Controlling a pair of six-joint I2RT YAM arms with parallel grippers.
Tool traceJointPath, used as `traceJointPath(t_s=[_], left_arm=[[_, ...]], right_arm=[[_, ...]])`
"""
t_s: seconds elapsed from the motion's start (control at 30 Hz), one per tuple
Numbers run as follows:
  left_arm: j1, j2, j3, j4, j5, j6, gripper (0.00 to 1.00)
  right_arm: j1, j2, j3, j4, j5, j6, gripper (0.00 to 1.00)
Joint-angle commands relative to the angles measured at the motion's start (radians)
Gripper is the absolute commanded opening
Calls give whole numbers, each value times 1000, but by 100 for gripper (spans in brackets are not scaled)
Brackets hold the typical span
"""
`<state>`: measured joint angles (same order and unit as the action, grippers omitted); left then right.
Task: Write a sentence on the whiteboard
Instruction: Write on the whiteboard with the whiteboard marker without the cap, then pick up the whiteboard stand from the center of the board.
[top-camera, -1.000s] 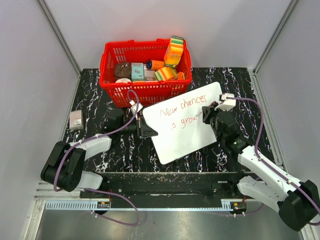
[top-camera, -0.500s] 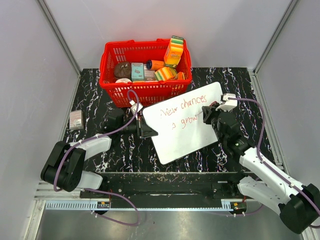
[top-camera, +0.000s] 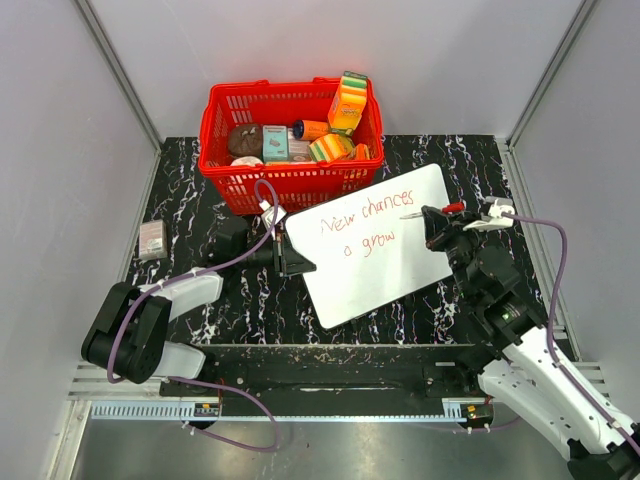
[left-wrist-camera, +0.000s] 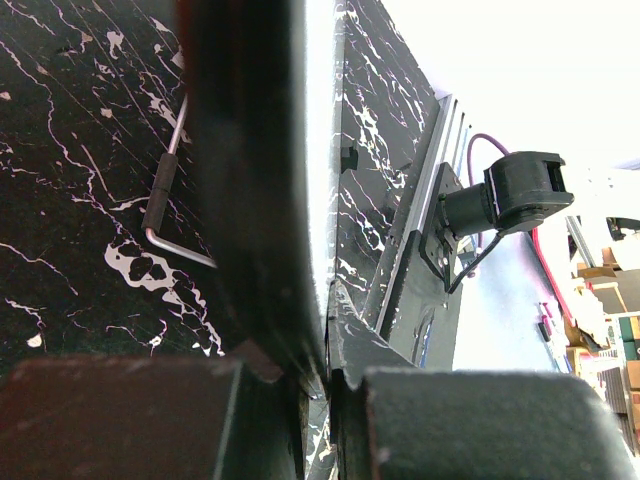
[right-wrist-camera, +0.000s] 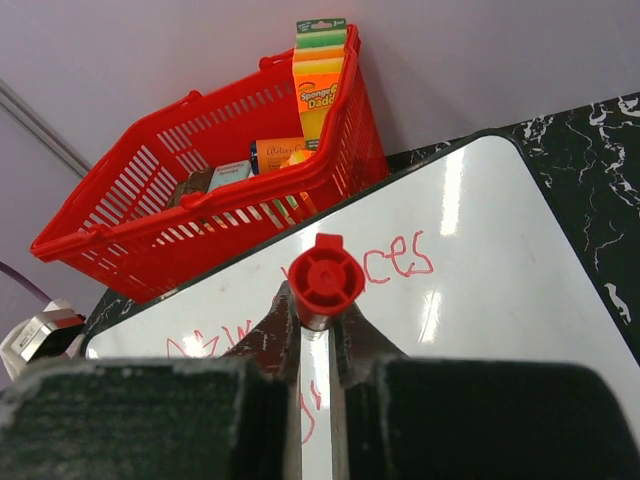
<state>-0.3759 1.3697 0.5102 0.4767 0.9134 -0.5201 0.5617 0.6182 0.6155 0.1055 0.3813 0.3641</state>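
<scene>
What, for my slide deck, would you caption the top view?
Left gripper clamps the whiteboard edge while right gripper holds a red-capped marker beside the red sentence.

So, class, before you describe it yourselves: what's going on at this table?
Two robot arms are writing on a whiteboard. The left fingers clamp its left edge, steadying it; the right fingers grip a red marker. The sentence so far reads "New chances a grow" in red. The marker lies nearly level over the board's right side, apparently off the surface.
</scene>
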Motion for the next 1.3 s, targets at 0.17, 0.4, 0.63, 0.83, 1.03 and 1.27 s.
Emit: traceJointPath(t_s=[0.17, 0.4, 0.63, 0.83, 1.03, 1.27], left_arm=[[-26, 8, -19, -112, -53, 203, 0], [-27, -32, -39, -130, -87, 197, 0], [-26, -90, -87, -132, -122, 163, 0], [-27, -167, -116, -171, -174, 149, 0], [-34, -192, -118, -222, -218, 147, 15], [-38, -221, -119, -242, -255, 154, 38]], right_arm=[[-5, 22, 30, -21, -9, 6, 0], [-5, 2, 21, -39, 1, -4, 0], [-6, -3, 21, -50, 5, -13, 0], [-5, -11, 13, -53, 4, -8, 0], [-5, -15, 12, -58, 2, -8, 0], [-5, -17, 4, -61, 1, -4, 0]])
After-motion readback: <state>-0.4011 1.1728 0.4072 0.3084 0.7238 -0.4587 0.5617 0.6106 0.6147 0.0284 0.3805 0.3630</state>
